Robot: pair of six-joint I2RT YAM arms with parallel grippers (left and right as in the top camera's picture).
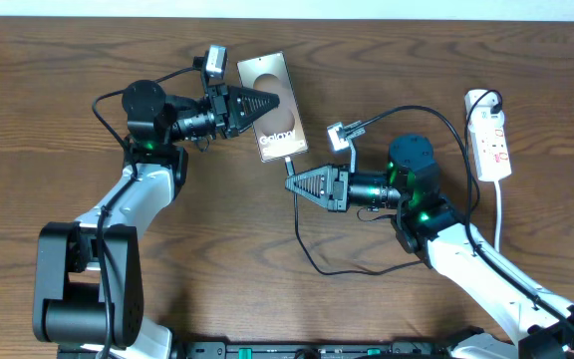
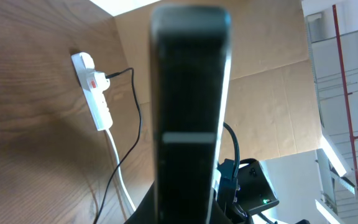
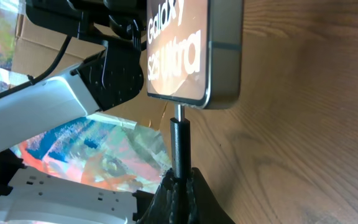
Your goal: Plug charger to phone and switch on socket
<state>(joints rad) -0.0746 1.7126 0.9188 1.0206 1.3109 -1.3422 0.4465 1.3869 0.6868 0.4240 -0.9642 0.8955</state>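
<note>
Dark brown wood-grain table (image 1: 48,120) under everything, matte and streaked, with plain cardboard (image 2: 272,62) beyond in the left wrist view. At about eleven o'clock of centre, set slightly askew: flat grey-brown phone (image 1: 278,135), smooth face with pale oval and white Galaxy lettering, rounded rim in dull grey metal. Pinched at its long edge from nine o'clock by left gripper (image 1: 270,101), black tapered fingers clamped tight on the slab. Just off the phone's six o'clock end, right gripper (image 1: 290,183), squeezed together on thin black charger (image 3: 179,146): stiff cylindrical plug body, short silver tip touching the port in the bottom rim; fully seated or not, impossible to tell. Judged as the insertion step. To do it well: keep the plug axis in line with the phone's length, press straight toward about twelve o'clock along that line, no sideways levering on so slim a tip; hold the left clamp firm as a brace against the push; mind the slack of the limp, rubbery cable looping away toward five o'clock. Well apart at three o'clock, narrow white socket strip (image 1: 490,140), hard glossy plastic, red switch marks, white cord trailing toward six o'clock, switch not yet touched.
</note>
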